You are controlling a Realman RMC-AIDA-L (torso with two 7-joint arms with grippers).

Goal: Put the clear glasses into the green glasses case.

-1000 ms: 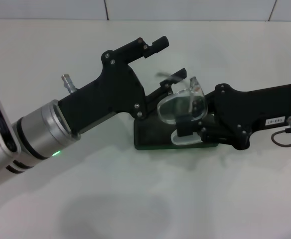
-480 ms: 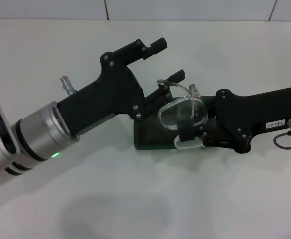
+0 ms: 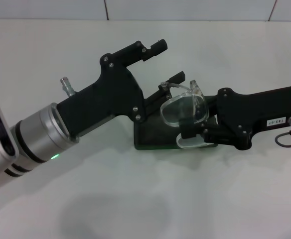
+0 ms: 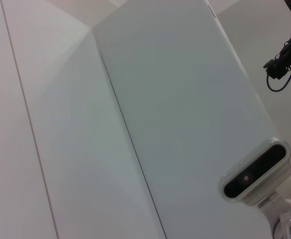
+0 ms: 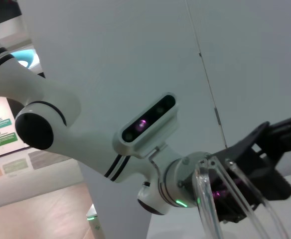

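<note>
White table [image 3: 135,199]; end effectors hide most of green glasses case [image 3: 153,139].

A plain white worktop [image 3: 150,199] fills the head view, and along its far edge stands a white wall [image 3: 185,9] of panels, split by thin dark seams near the middle and toward the right corner. In the left wrist view, large white panels [image 4: 175,99] meet at angled seams. In the right wrist view a pale wall panel [image 5: 110,55] with a thin vertical seam stands in front of a room beyond, where small green signs [image 5: 1,130] hang and a pinkish floor [image 5: 41,209] shows.
</note>
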